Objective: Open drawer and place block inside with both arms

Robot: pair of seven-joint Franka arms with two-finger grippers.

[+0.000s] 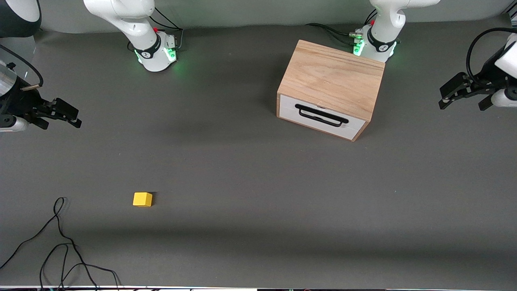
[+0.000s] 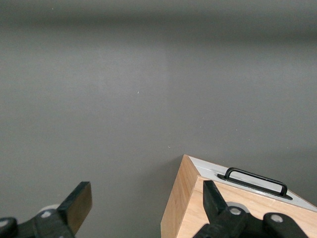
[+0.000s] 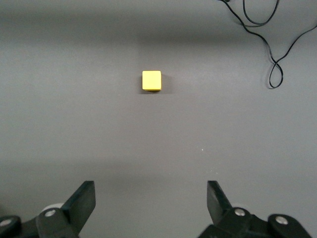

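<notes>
The light wooden box (image 1: pixel 331 76) stands close to the left arm's base. Its white-fronted drawer (image 1: pixel 319 117) with the black wire handle (image 1: pixel 322 115) is closed; the inside is hidden. The box (image 2: pixel 198 213) and handle (image 2: pixel 256 178) also show in the left wrist view. The small yellow block (image 1: pixel 142 199) lies on the table toward the right arm's end, nearer the front camera, and shows in the right wrist view (image 3: pixel 151 80). My left gripper (image 1: pixel 462 101) (image 2: pixel 147 201) is open and empty, over the table beside the box. My right gripper (image 1: pixel 60 121) (image 3: pixel 151 198) is open and empty, over the table's right-arm end.
A loose black cable (image 1: pixel 60 242) lies on the grey table (image 1: pixel 258 182) near its front edge at the right arm's end, close to the block; it also shows in the right wrist view (image 3: pixel 271 49).
</notes>
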